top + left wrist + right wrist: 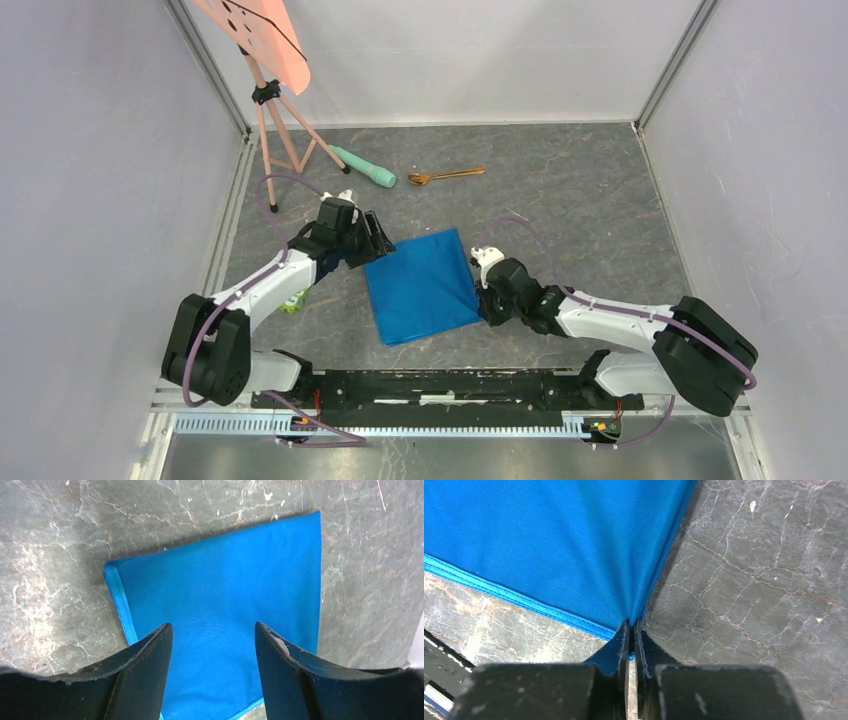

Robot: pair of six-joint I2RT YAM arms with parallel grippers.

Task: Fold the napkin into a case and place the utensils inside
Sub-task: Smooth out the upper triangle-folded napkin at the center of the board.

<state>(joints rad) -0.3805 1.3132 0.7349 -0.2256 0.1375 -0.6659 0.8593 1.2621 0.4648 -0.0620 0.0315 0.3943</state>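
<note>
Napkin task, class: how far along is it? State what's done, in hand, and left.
Done: the napkin is folded into a smaller square. In hand: the right gripper is shut on its corner; the left gripper hangs open over the opposite edge. Left: smoothing the folded napkin, then loading the utensils, lying apart beyond it.

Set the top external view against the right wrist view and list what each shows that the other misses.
Only the top view: the thin copper-gold metal utensils and the mint-green cylinder at the far side, the pink tripod, and the left gripper at the left edge of the bright blue square cloth napkin. Only the right wrist view: the right gripper shut on the napkin's corner, and the stitched hem up close. Both: the napkin lying on the grey marbled table.
</note>
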